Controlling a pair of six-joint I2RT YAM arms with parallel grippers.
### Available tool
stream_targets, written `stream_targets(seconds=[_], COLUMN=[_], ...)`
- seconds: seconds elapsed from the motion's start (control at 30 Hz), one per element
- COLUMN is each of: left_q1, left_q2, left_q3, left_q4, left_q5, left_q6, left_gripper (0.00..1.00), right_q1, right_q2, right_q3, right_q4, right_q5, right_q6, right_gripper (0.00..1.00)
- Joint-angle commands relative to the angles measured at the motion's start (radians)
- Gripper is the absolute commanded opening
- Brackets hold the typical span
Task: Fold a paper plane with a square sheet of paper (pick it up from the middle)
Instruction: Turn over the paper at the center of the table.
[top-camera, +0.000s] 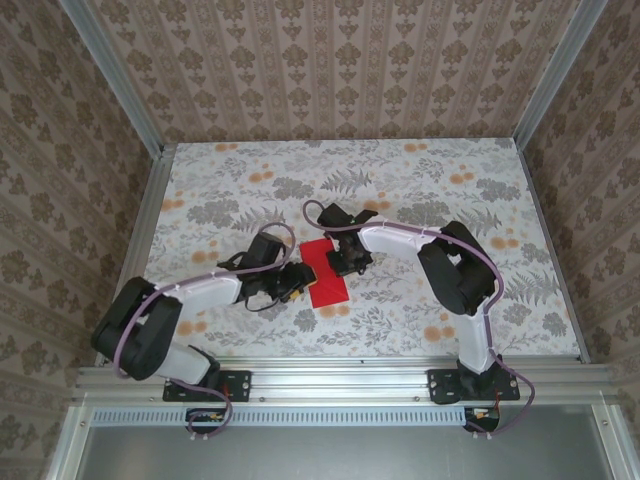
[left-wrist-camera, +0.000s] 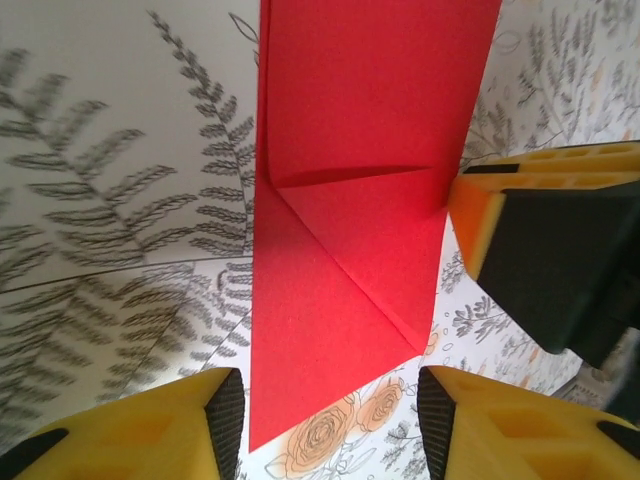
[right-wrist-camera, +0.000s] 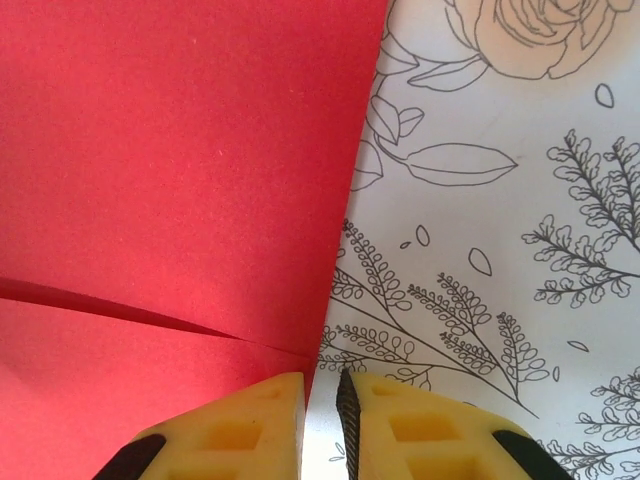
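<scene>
Across the floral tabletop (top-camera: 420, 190), seen from above, we find both arms bent in toward the middle, the left arm (top-camera: 200, 290) from 8 o'clock and the right arm (top-camera: 400, 238) from 3 o'clock. Between their tips lies the sheet of paper (top-camera: 328, 285). It is bright red, folded into a narrow oblong, and lies on the tabletop near the centre with its long axis running from 11 to 5 o'clock. The left claw (top-camera: 292, 284) sits just beside the sheet's 8 o'clock edge, and the right claw (top-camera: 347, 260) sits over its 2 o'clock edge.

Through the left wrist camera we see that claw's yellow fingers (left-wrist-camera: 150, 430) standing about half apart, one at 7 o'clock and one at 5 o'clock, gripping nothing. The sheet's near corner lies in the gap between them, close to the 7 o'clock finger. From there the sheet runs up to 12 o'clock with a triangular flap folded across it. At 3 o'clock a finger of the right claw meets the sheet's edge where the flap's crease ends.

Through the right wrist camera, that claw's fingers (right-wrist-camera: 420, 430) stand almost together, with only a thin slit between them. The sheet fills the 9-to-12 o'clock side, and its edge slants down to the slit at 6 o'clock. We cannot tell whether the paper is actually nipped there.
</scene>
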Motion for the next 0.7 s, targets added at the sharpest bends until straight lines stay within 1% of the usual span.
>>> stream_targets(seconds=[0.0,0.2,0.33,0.4,0.67], left_q1=[-0.027,-0.059,-0.064,-0.065,-0.086], left_q2=[0.050,0.116,0.135,0.138,0.128], left_q3=[0.057,0.105,0.108,0.103,0.094], left_q4=[0.078,0.096,0.092,0.082,0.042], left_q5=[0.007,-0.048,-0.079,-0.093,-0.153], left_q6=[-0.031,-0.040,-0.058,-0.069,-0.114], left_gripper=[0.50,0.40,0.38,0.39,0.47], right_q1=[-0.010,-0.017,-0.022,-0.025,-0.032], right_q2=[0.027,0.041,0.056,0.063,0.073], right_q3=[-0.023,-0.031,-0.033,-0.032,-0.050], right_q4=[-0.004,-0.009,-0.013,-0.011,0.006], right_q5=[-0.012,-0.032,-0.046,-0.051,-0.082], right_q6=[0.030,0.053,0.069,0.077,0.118], right_gripper=[0.20,0.17,0.16,0.15,0.12])
